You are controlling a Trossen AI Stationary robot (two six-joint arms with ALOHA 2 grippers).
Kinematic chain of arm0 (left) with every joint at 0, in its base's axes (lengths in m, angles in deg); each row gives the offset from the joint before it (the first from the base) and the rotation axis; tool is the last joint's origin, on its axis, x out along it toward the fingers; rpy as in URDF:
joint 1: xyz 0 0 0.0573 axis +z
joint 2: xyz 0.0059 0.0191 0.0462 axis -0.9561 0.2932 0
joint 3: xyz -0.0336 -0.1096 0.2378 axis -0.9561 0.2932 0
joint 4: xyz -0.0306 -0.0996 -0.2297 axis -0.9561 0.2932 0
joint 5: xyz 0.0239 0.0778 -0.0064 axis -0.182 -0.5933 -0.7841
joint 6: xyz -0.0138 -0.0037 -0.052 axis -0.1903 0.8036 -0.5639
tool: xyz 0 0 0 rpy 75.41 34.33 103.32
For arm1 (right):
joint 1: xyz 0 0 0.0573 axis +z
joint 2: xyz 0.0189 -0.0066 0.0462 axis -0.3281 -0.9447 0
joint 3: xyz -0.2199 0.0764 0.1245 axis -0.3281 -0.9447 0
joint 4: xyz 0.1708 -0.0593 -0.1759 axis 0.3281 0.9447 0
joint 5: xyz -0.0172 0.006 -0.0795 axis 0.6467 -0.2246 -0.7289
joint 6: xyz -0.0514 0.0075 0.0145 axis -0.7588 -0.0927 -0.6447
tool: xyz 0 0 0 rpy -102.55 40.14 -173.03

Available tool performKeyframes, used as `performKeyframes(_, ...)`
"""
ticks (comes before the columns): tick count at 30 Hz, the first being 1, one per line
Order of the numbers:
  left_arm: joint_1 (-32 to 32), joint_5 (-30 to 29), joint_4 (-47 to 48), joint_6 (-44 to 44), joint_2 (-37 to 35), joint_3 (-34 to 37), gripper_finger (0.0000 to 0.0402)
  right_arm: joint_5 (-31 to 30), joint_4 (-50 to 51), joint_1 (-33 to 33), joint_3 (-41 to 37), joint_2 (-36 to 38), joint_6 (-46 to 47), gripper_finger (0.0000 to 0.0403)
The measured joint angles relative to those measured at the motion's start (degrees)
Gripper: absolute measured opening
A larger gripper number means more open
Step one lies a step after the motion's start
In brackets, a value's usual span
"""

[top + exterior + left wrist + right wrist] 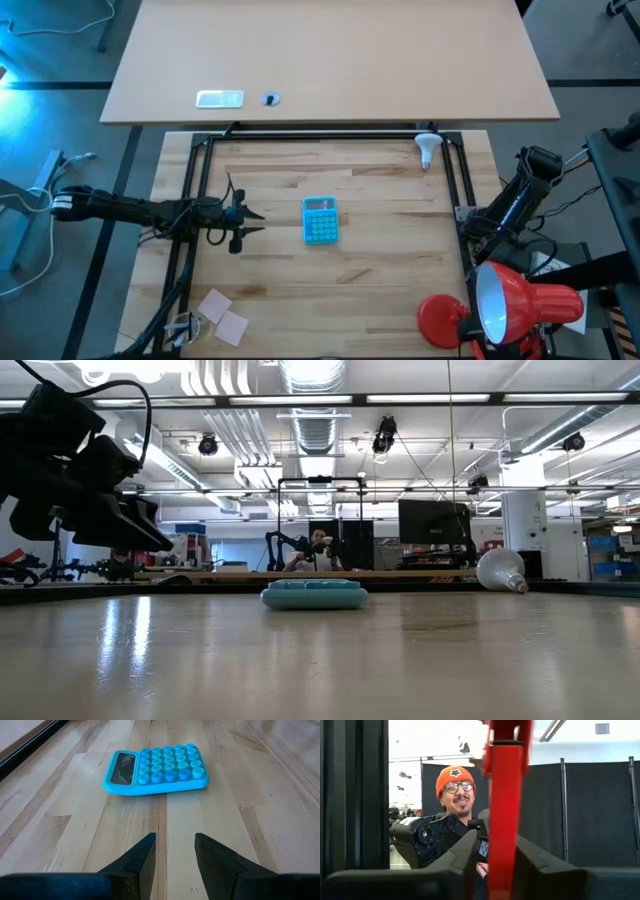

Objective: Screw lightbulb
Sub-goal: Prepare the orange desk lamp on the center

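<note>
The white lightbulb (428, 148) lies on its side at the table's far right, also seen in the low view (503, 572); no gripper touches it. The red desk lamp (505, 300) stands at the near right corner on its round base (438, 320), its shade's white inside facing up. My right gripper (495, 847) is at the lamp and is open around its red arm. My left gripper (175, 851) hovers open over the table's left half, pointing at a blue calculator (155, 767), with nothing between its fingers. My right gripper has the lamp's red arm (504, 825) between its two open fingers (536, 862). The arm stands upright in the wrist view and the fingers lie on either side of it. The lamp's base rests on the table.
The blue calculator (320, 220) lies mid-table. Two paper notes (222, 315) lie at the near left. A black frame (200, 150) borders the work area. A second table (330, 60) stands beyond the far edge. A person (456, 790) is in the room behind.
</note>
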Motion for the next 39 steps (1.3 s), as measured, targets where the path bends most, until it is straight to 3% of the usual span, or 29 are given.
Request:
performKeyframes(5,0.0,0.0,0.0,0.0,0.0,0.0,0.0127,-0.6,0.2,0.0,0.0,0.0,0.4,0.0018)
performKeyframes(18,0.0,0.0,0.0,0.0,0.0,0.0,0.0127,0.1,0.8,-5.4,-0.1,3.2,3.7,0.0017)
performKeyframes(26,0.0,0.0,0.0,0.0,0.0,0.0,0.0127,-0.7,2.4,-19.1,-0.1,7.0,3.8,0.0017)
performKeyframes(39,0.0,0.0,-0.2,0.0,0.0,0.0,0.0127,-6.2,16.2,-46.7,-0.1,15.9,-9.7,0.0017)
